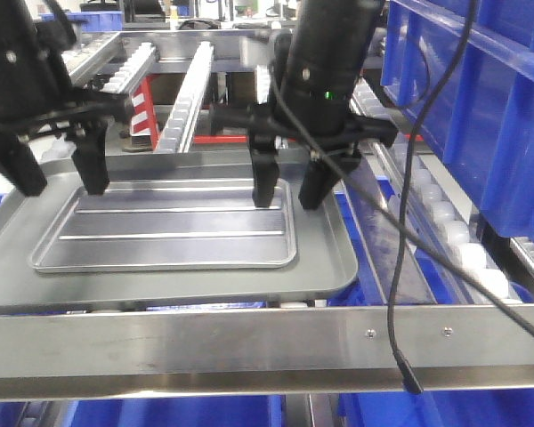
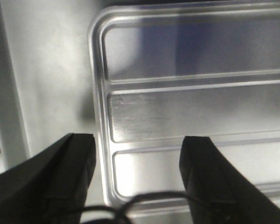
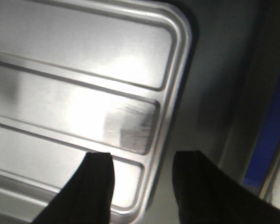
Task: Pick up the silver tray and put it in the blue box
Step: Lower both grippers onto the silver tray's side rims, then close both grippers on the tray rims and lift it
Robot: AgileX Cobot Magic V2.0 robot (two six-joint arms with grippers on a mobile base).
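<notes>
silver tray (image 1: pixel 169 227) first, closest to us just past the steel rail (image 1: pixel 249 338); it lies flat on the larger dull grey tray (image 1: pixel 338 258), shiny, ridged, with a low raised rim; my read is thin sheet metal, so light and stiff, but slick under hard pads and nothing to bite on except that rim; the short ends look like the places to pinch, one per arm, with one finger inside the rim wall and one outside.

left gripper (image 1: pixel 58 173) hangs over the tray's left end, jaws spread wide; right gripper (image 1: pixel 292 187) over the right end, jaws also apart and holding nothing; from the front i cannot tell whether the tips touch metal.

wrist views fill that gap; the left one shows the left gripper (image 2: pixel 137 177) straddling the rim, one finger over the grey tray and the other over the silver tray (image 2: pixel 196 107) floor; the right one shows the same straddle, right gripper (image 3: pixel 147 186) set across the silver tray (image 3: pixel 74 93) edge near its rounded corner; contact is unclear there too.

further back, only the front view gives the roller tracks (image 1: pixel 191 89) and the blue box (image 1: pixel 481 107) up on the right, well apart from the tray; a loose cable (image 1: pixel 400 267) hangs between them, worth watching on a carry.
</notes>
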